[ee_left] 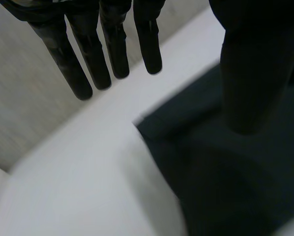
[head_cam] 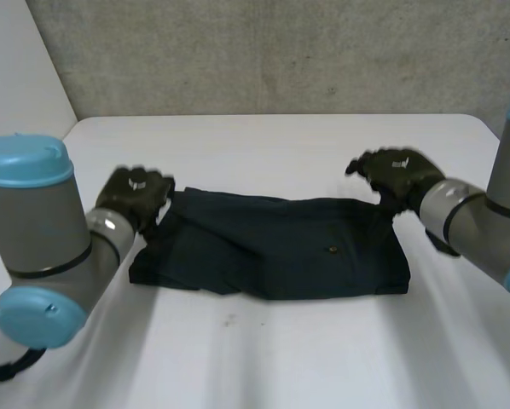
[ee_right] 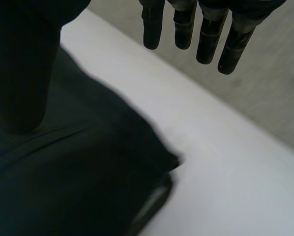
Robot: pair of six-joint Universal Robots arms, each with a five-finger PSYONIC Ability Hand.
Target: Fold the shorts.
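Head view: the dark navy cloth shorts (head_cam: pixel 281 251) lie flat on the white table (head_cam: pixel 263 358). The left hand (head_cam: pixel 134 198) is at their far-left corner and the right hand (head_cam: pixel 400 175) at their far-right.

Left wrist view: the fingers (ee_left: pixel 88 59) are straight, thumb apart, holding nothing.

Right wrist view: these fingers (ee_right: pixel 206 34) are likewise straight and empty.

Closing off-corner might pinch only one layer, skewing the fold.

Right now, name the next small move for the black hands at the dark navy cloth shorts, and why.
Probably close each hand on its corner: the left hand and right hand are open at far corners of the dark navy cloth shorts, fingers straight past the edge, thumbs over the cloth, gripping nothing.
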